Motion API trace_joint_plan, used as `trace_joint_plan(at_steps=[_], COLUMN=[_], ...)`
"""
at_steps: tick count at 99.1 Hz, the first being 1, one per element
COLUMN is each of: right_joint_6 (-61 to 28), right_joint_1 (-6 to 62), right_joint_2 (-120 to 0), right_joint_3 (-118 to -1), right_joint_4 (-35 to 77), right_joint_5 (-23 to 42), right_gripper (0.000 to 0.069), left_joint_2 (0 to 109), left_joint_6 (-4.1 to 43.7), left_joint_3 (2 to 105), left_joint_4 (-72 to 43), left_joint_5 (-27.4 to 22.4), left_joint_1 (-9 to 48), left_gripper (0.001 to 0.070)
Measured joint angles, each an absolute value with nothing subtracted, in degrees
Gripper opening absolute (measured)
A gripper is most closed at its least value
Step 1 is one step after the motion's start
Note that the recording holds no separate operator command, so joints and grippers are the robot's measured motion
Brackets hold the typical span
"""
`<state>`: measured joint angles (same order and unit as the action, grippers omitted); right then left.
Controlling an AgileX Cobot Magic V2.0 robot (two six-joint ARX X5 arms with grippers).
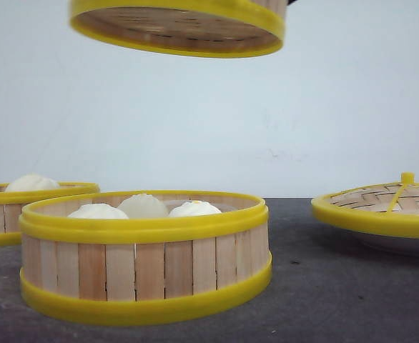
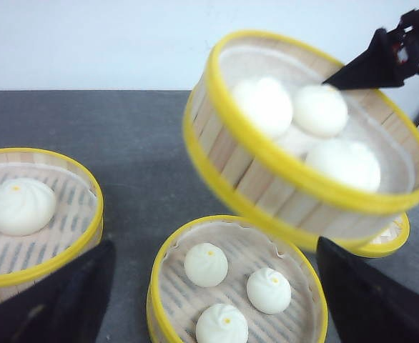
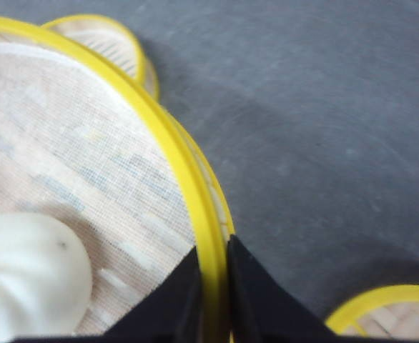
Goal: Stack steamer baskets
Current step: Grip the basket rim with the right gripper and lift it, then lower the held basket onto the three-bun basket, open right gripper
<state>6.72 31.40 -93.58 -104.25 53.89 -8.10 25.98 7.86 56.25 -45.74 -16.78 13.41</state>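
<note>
My right gripper has its jaws clamped on the rim of a raised steamer basket, which hangs tilted in the air above the middle basket on the dark surface. Three buns ride inside it. A third basket sits far left. My left gripper hovers, jaws apart. The lid rests on the right.
</note>
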Motion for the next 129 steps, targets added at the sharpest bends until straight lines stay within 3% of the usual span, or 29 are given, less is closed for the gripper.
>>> trace_joint_plan(at_steps=[26,66,129], right_joint_6=[6.2,8.5,9.5], right_joint_1=[36.4,37.5,37.5], right_joint_2=[-93.7,-93.9,-94.4], right_joint_3=[-96.1,-78.3,-76.1], right_joint_4=[49.7,36.3,34.0], right_joint_5=[-5.3,-3.4,-3.2], right_gripper=[0.0024,0.0024,0.0024], left_joint_2=[24.9,24.9,24.9], left_joint_6=[7.5,7.5,7.5], left_joint_3=[56.2,56.2,56.2], left_joint_4=[-46.1,-47.6,-47.8], left_joint_5=[-16.8,-16.8,-16.8], left_joint_1=[13.4,13.4,13.4], left_gripper=[0.0548,0.0548,0.0548])
